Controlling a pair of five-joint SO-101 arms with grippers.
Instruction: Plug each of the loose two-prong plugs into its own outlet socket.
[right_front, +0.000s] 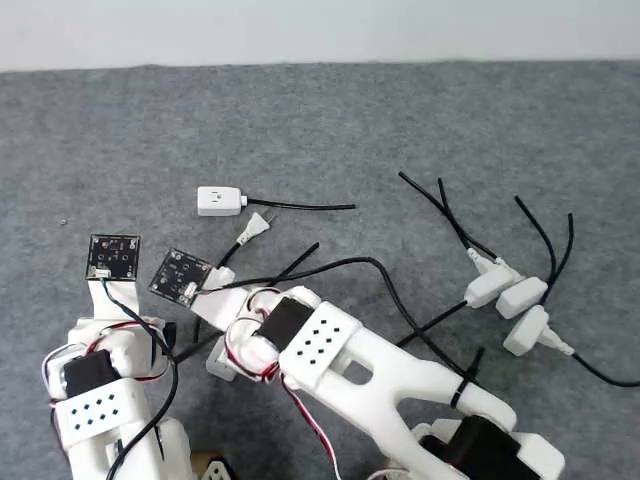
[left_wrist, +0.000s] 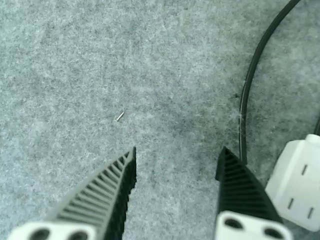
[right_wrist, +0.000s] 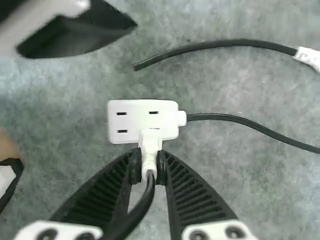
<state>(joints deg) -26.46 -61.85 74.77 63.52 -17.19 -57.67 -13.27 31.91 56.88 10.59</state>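
Everything sits on a mottled grey felt mat (right_front: 330, 130) with a short, fuzzy nap flecked lighter and darker. Toward 12 o'clock the mat ends in a straight line against a plain, pale bluish-white wall (right_front: 320, 30). The light is soft and even, leaving only faint shadows, and a tiny pale speck (right_front: 63, 221) lies on the felt at about 9 o'clock.
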